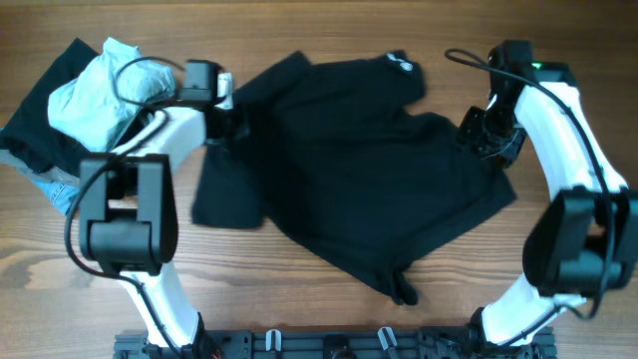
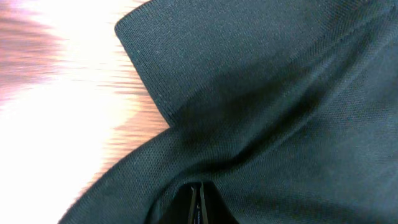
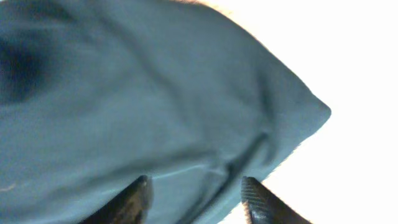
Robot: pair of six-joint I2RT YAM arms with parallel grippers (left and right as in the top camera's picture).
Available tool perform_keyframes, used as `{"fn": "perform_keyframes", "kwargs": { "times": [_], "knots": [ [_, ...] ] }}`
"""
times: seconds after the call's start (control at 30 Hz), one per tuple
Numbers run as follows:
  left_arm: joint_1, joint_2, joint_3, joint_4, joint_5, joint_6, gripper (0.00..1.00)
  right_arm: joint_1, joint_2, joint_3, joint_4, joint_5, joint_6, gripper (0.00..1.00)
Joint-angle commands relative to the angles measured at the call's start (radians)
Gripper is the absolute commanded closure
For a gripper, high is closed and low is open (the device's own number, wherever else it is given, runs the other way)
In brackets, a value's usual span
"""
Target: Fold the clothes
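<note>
The clothes (image 1: pixel 349 150), a black T-shirt, lie crumpled across the middle of the wooden table, with a small white neck tag (image 1: pixel 401 64) at the far edge. My left gripper (image 1: pixel 224 122) is at the shirt's left sleeve. In the left wrist view its fingers (image 2: pixel 198 200) are pressed together with black fabric (image 2: pixel 267 93) bunched round the tips, creases running into them. My right gripper (image 1: pixel 480 135) is at the shirt's right edge. In the right wrist view it (image 3: pixel 198 196) stands open, its fingers (image 3: pixel 256 198) apart over the cloth (image 3: pixel 137 106) near a corner.
A pale mint garment (image 1: pixel 100 90) lies in a heap at the far left, on top of dark (image 1: pixel 40 110) and blue denim-like pieces (image 1: pixel 55 187). A black rail (image 1: pixel 329 344) runs along the table's front edge. Bare wood (image 1: pixel 299 299) shows in front of the shirt.
</note>
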Motion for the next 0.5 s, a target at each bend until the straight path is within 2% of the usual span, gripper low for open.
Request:
{"fn": "perform_keyframes", "kwargs": {
  "times": [0.0, 0.03, 0.13, 0.23, 0.37, 0.4, 0.43, 0.47],
  "knots": [
    [0.024, -0.001, -0.058, -0.047, -0.018, -0.016, 0.94, 0.003, 0.131, -0.010, -0.045, -0.012, 0.064, 0.89],
    [0.016, -0.046, -0.058, -0.045, -0.017, -0.016, 0.89, 0.003, 0.165, -0.011, -0.048, -0.035, 0.064, 0.94],
    [-0.003, -0.173, -0.058, -0.045, -0.002, -0.016, 0.61, -0.002, 0.237, -0.044, -0.002, -0.037, 0.084, 0.94],
    [-0.028, -0.304, -0.058, -0.044, 0.009, -0.016, 0.42, -0.088, 0.291, -0.092, 0.067, 0.168, 0.168, 0.96],
    [-0.071, -0.377, -0.058, -0.044, 0.020, -0.016, 0.28, -0.347, 0.293, -0.026, 0.202, 0.133, 0.180, 0.96],
    [-0.084, -0.377, -0.058, -0.044, 0.020, -0.016, 0.27, -0.404, 0.293, 0.016, 0.220, 0.061, 0.113, 0.96],
    [-0.100, -0.375, -0.058, -0.043, 0.020, -0.016, 0.27, -0.447, 0.292, 0.072, 0.241, -0.067, -0.043, 0.96],
    [-0.115, -0.375, -0.058, -0.036, 0.020, -0.016, 0.25, -0.468, 0.289, 0.126, 0.236, -0.133, -0.139, 0.96]
  ]
}}
